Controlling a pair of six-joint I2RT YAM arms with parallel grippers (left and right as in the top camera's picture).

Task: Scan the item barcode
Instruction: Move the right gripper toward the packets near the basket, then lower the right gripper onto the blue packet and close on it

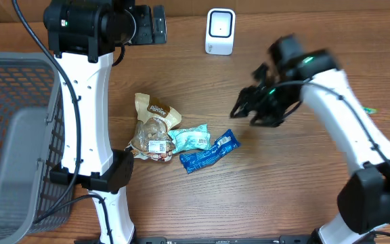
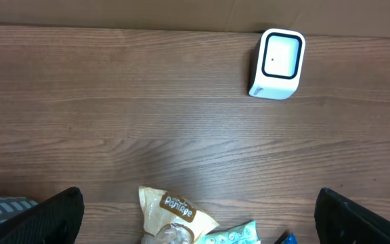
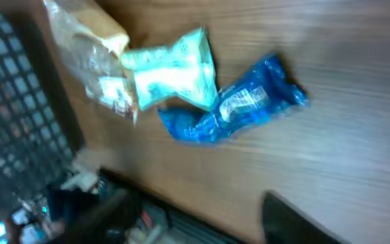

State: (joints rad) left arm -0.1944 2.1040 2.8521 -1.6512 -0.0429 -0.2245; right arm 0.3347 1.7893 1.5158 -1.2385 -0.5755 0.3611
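Three packets lie mid-table: a tan snack bag (image 1: pixel 153 127), a teal packet (image 1: pixel 192 138) and a blue packet (image 1: pixel 209 152) with a white label. The white barcode scanner (image 1: pixel 220 30) stands at the back edge. My left gripper (image 1: pixel 156 24) hangs high at the back, left of the scanner (image 2: pixel 277 64), open wide and empty; the tan bag (image 2: pixel 173 215) shows below it. My right gripper (image 1: pixel 250 108) hovers right of the blue packet (image 3: pixel 239 108), blurred, its jaws apart and holding nothing. The teal packet (image 3: pixel 175 71) lies beside the blue one.
A grey mesh basket (image 1: pixel 12 149) fills the left side of the table, seen also as the basket (image 3: pixel 12 102) in the right wrist view. The left arm's white column (image 1: pixel 90 122) rises just left of the packets.
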